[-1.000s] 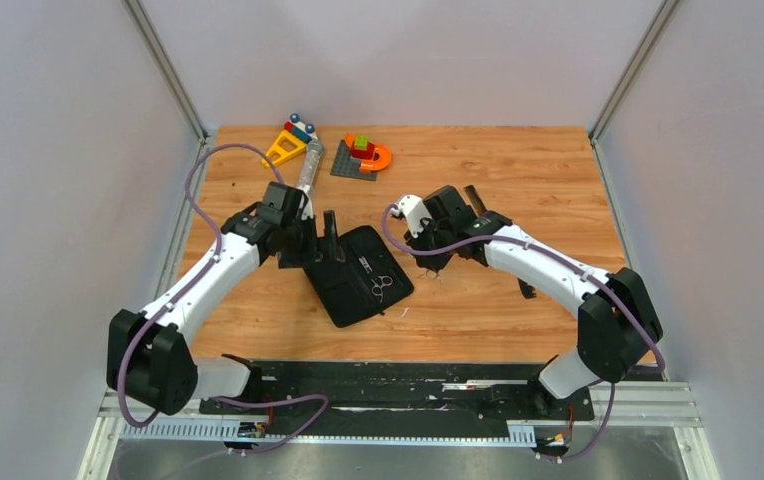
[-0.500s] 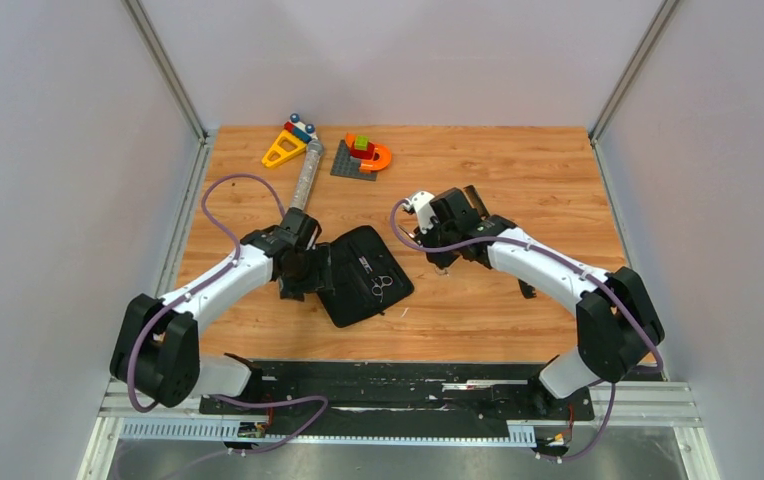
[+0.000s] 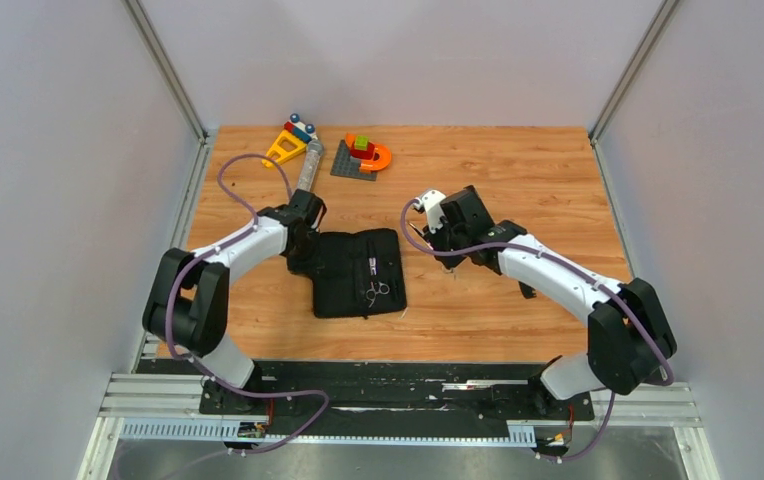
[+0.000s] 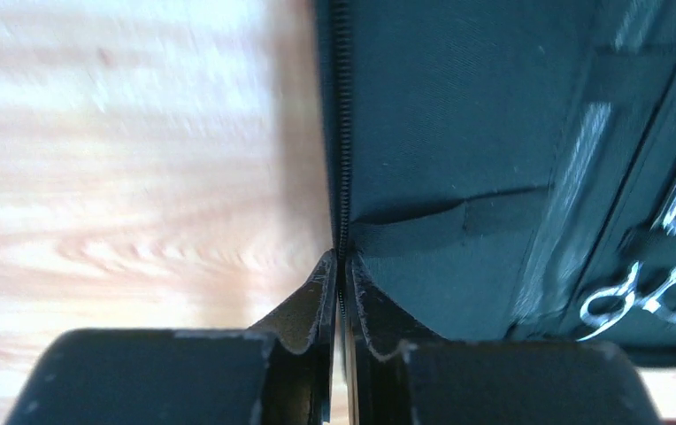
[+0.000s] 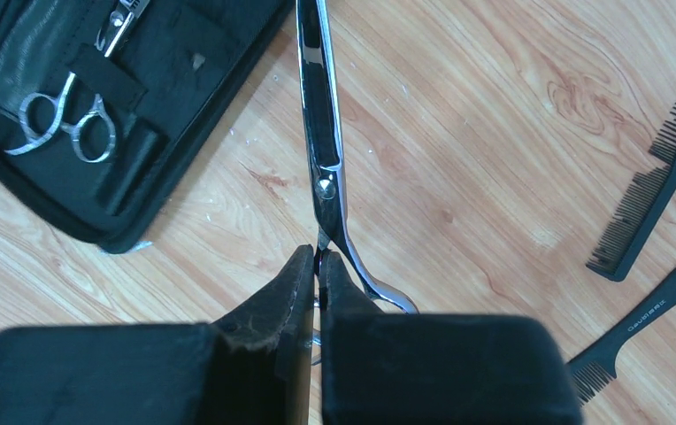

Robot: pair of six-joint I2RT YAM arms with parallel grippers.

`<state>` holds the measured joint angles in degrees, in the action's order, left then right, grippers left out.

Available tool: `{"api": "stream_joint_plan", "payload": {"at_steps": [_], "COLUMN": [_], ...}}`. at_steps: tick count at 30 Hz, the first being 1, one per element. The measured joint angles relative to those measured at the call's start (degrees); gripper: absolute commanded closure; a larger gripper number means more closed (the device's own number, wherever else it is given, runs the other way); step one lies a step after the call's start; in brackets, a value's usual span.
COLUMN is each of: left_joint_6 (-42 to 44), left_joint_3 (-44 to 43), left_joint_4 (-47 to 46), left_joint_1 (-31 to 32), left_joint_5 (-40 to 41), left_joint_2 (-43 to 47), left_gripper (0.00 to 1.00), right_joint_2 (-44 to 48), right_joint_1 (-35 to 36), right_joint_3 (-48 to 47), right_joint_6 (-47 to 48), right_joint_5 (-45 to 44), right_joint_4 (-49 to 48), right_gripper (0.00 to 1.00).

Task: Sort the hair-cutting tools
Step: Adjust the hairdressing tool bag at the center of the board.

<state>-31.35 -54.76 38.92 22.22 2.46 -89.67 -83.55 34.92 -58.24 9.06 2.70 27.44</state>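
Where the left hand (image 4: 339, 282) sits: at the left edge of the black case (image 3: 340, 282), its two fingers pressed almost together on the zipper rim, with the case's edge pinched between them.
Right hand (image 5: 317, 264): closed tight on the long scissors (image 5: 320, 133), gripping them just behind the pivot screw, over bare wood to the right of the case.
Long scissors: the blades are shut and point away from the hand, with the tip reaching close beside the case's right edge. Whether they touch the wood cannot be told.
Black case: it lies open and flat on the tabletop (image 3: 538, 170), between the two arms and nearer the left one.
Ringed scissors (image 5: 62, 128): small and silver, tucked under a strap inside the case, with the rings toward the case's near edge.
Silver part farther in: it is the pivot and blades of the ringed scissors, showing past the strap.
Toothed black comb (image 5: 649, 190): it lies flat on the wood on the far side of the right hand from the case, well apart from it.
Lettered comb (image 5: 649, 323): it has a black handle with white lettering and lies near the toothed comb without touching it.
Toy blocks (image 3: 363, 152): colourful and grouped at the far edge of the tabletop, well apart from both hands.
Grey cylinder (image 3: 308, 170): it lies just beside the blocks, with its near end toward the left arm.
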Motion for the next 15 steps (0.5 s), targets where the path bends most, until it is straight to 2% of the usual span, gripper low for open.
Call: {"api": "stream_joint_plan", "payload": {"at_steps": [9, 15], "left_joint_6": [23.23, 39.54], "left_joint_3": [-21.86, -37.16], "left_joint_4": [1.22, 3.63], "left_joint_1": [-2.34, -2.32], "left_joint_5": [0.59, -2.82], "left_joint_2": [-16.76, -29.07], "left_gripper": [0.81, 0.74], "right_joint_2": [1.81, 3.93], "right_joint_1": [-0.24, -0.24], "right_joint_3": [3.17, 3.65], "right_joint_6": [-0.44, -1.46], "right_joint_5": [-0.2, 1.03], "right_joint_4": [-0.42, -0.7], "right_gripper": [1.0, 1.0]}}
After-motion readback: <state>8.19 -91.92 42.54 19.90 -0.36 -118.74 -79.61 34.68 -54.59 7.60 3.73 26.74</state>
